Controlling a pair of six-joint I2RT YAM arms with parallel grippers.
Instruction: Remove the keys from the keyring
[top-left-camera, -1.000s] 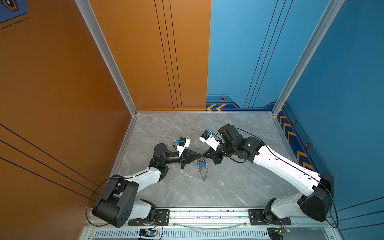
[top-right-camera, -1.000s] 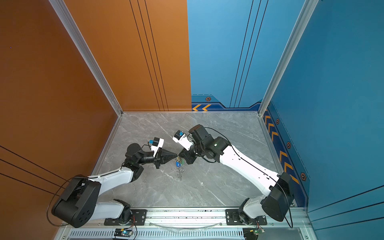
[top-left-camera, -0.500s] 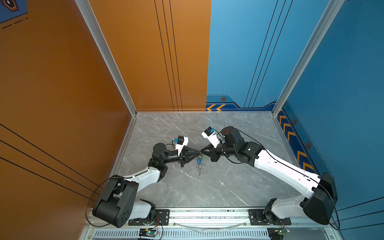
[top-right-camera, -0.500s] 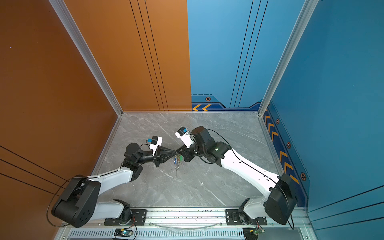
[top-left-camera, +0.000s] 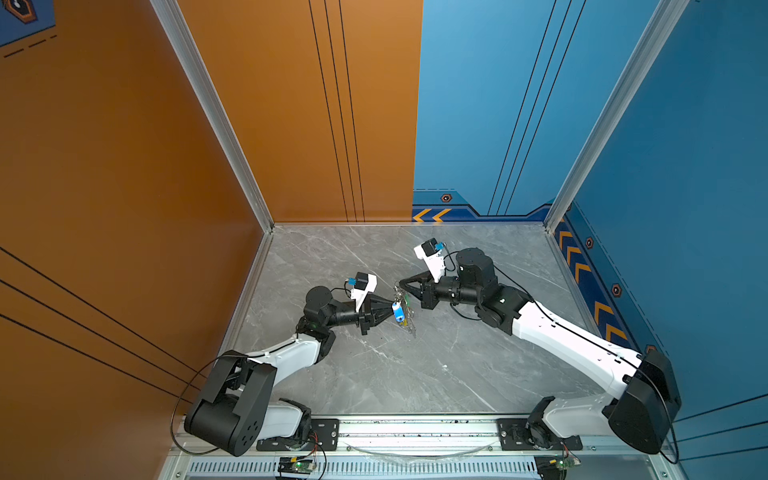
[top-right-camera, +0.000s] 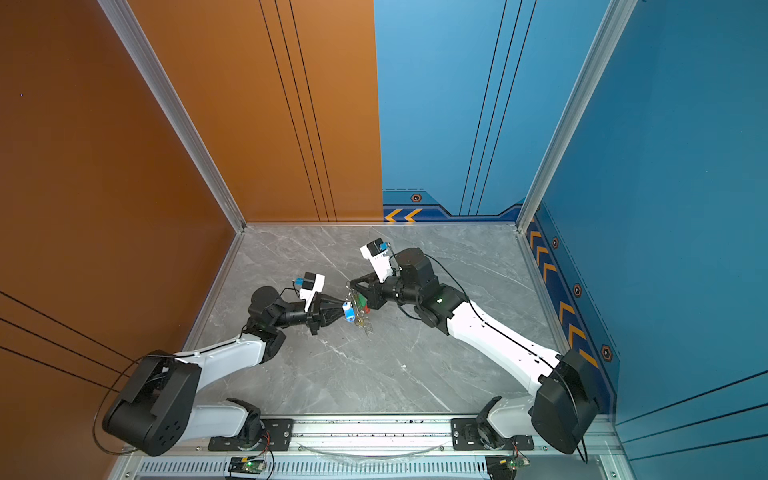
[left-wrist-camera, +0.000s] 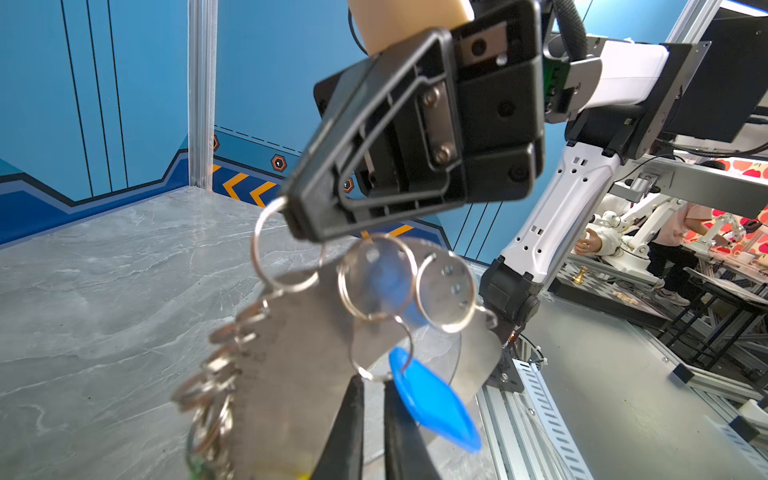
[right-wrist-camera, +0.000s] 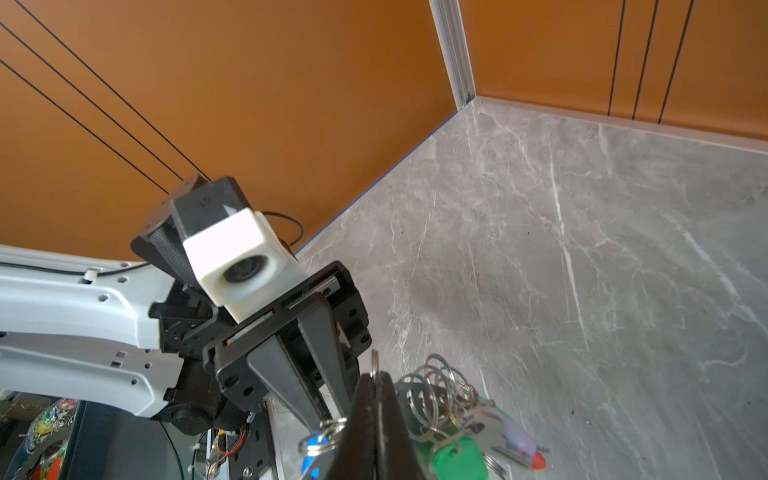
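Two pinches hold your work above the table (top-left-camera: 415, 374): right gripper (top-left-camera: 400, 285) clamped on the stiff, light keyring (left-wrist-camera: 291, 353), left gripper (top-left-camera: 392, 310) nipping the split ring (left-wrist-camera: 371, 377) of the blue tag (left-wrist-camera: 432, 407) (springy, slippery wire). Grip that ring; other keys (right-wrist-camera: 457, 457) dangle below.

Mid-table blocked: left gripper (top-left-camera: 392, 310) & right gripper (top-left-camera: 398, 286) meet nearly tip-to-tip, both closed. Large flat grey metal keyring (left-wrist-camera: 291, 353) w/ dark colour-tagged keys (right-wrist-camera: 457, 457) hangs from the right one; the left one nips a small silver split ring (left-wrist-camera: 372, 377) on it. No gap to pass between them. Free: bare grey marble-look tabletop (top-left-camera: 415, 374) behind, in front & on both sides. Limits: orange wall panels (top-left-camera: 124, 166) left, blue wall panels (top-left-camera: 685, 208) right.
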